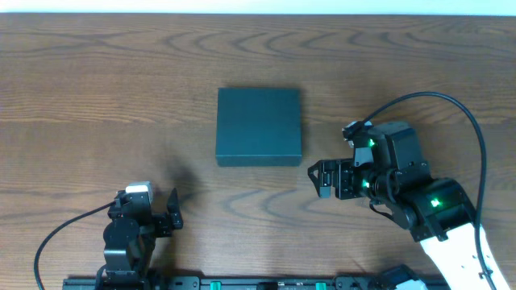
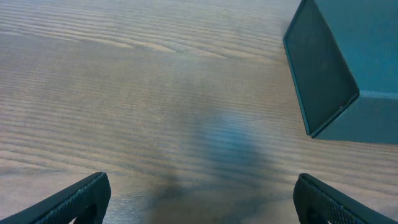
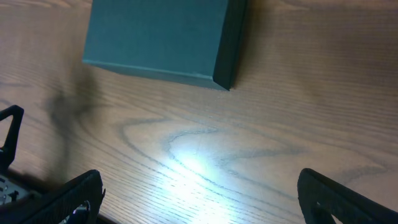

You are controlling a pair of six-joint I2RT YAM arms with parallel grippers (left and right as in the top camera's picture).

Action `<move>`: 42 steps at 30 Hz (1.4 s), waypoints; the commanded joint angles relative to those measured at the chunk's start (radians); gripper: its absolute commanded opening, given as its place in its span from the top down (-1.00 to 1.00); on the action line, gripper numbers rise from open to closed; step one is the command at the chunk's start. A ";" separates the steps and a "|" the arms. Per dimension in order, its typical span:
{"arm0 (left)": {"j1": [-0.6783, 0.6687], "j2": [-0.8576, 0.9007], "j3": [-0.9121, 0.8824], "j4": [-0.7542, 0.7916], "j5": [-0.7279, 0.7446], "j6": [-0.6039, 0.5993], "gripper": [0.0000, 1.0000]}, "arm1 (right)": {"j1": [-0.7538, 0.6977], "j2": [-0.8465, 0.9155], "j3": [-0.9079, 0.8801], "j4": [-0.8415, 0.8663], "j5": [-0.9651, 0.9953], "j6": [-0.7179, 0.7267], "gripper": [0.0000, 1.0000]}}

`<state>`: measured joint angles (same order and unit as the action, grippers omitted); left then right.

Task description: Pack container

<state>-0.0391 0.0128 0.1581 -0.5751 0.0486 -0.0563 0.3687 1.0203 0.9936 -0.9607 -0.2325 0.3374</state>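
Note:
The container [image 1: 259, 126] is a dark teal box with its lid shut, lying flat at the middle of the wooden table. It also shows at the upper right of the left wrist view [image 2: 348, 68] and at the top of the right wrist view [image 3: 163, 38]. My left gripper [image 1: 163, 212] is open and empty near the front left, well short of the box; its fingers show wide apart [image 2: 199, 202]. My right gripper [image 1: 322, 178] is open and empty just right of the box's front right corner; its fingers show wide apart [image 3: 199, 199]. No snack packets are in view.
The wooden table [image 1: 97, 97] stretches around the box. A black cable [image 1: 476, 137] loops over the right arm. The left arm's fingertip shows at the left edge of the right wrist view [image 3: 9, 134].

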 commanded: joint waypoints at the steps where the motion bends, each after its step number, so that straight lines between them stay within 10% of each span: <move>1: 0.006 -0.009 -0.008 0.003 -0.004 -0.015 -0.91 | -0.008 -0.001 0.000 -0.001 -0.004 0.014 -0.98; 20: 0.006 -0.009 -0.008 0.004 -0.004 -0.015 -0.90 | 0.000 -0.008 -0.002 -0.002 -0.003 0.013 -0.99; 26: 0.006 -0.009 -0.008 0.003 -0.004 -0.015 -0.91 | 0.000 -0.153 -0.033 0.021 0.292 -0.303 -0.99; 42: 0.006 -0.009 -0.008 0.004 -0.004 -0.015 -0.90 | -0.063 -0.825 -0.732 0.453 0.346 -0.391 -0.98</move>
<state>-0.0391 0.0109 0.1581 -0.5728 0.0486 -0.0566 0.3115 0.2493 0.3130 -0.5228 0.1532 -0.0349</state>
